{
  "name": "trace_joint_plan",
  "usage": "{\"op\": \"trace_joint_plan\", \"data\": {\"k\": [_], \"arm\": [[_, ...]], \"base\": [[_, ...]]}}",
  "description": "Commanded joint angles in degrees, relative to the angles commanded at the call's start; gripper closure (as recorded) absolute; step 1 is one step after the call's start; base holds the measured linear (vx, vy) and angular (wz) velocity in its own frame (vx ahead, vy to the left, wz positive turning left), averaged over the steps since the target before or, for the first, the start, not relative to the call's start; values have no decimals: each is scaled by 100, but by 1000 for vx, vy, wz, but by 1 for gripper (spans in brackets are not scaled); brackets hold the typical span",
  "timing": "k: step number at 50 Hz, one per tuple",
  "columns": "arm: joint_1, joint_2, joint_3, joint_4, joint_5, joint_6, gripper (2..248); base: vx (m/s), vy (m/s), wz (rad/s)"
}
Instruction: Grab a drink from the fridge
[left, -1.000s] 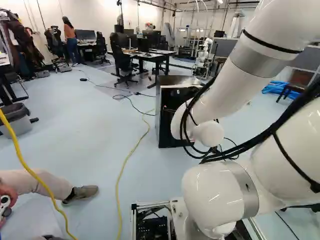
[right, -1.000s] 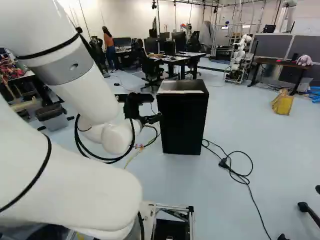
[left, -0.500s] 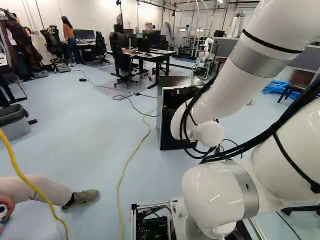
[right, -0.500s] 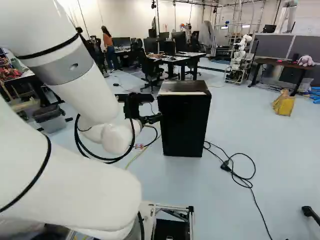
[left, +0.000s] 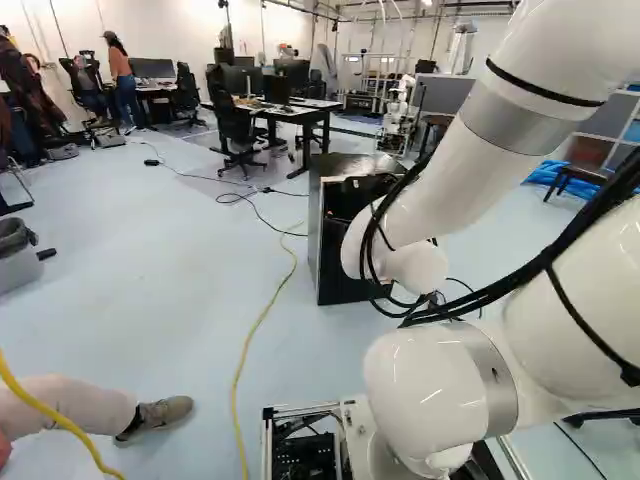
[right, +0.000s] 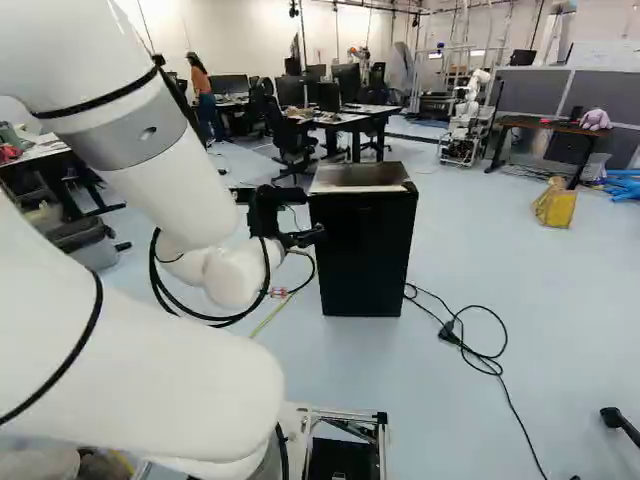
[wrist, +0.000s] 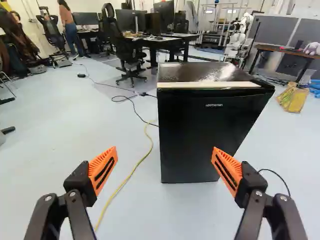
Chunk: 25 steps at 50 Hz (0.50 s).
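Here's your white arm reaching over the floor, a far worktop bearing monitors, and your black mini fridge upright, nearer, straight ahead of you, just beyond your orange-padded fingers, spread wide and apart from it.

The pale floor carries the black fridge. A yellow cable lies left of it, a black cord right.

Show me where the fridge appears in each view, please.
Left base view: the fridge stands just right of centre, partly behind the arm.
Right base view: just right of centre.
Wrist view: ahead of the open gripper.
Shared landmark: the black office chair beyond it.
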<state>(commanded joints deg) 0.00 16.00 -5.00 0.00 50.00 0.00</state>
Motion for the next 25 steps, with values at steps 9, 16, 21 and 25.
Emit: {"op": "trace_joint_plan", "data": {"k": [9, 16, 21, 25], "arm": [[0, 0, 0, 0, 0, 0, 3], [0, 0, 0, 0, 0, 0, 3], [0, 0, 0, 0, 0, 0, 3], [0, 0, 0, 0, 0, 0, 3]], "base": [[54, 16, -68], [40, 22, -13], [44, 25, -9], [47, 29, -10]]}}
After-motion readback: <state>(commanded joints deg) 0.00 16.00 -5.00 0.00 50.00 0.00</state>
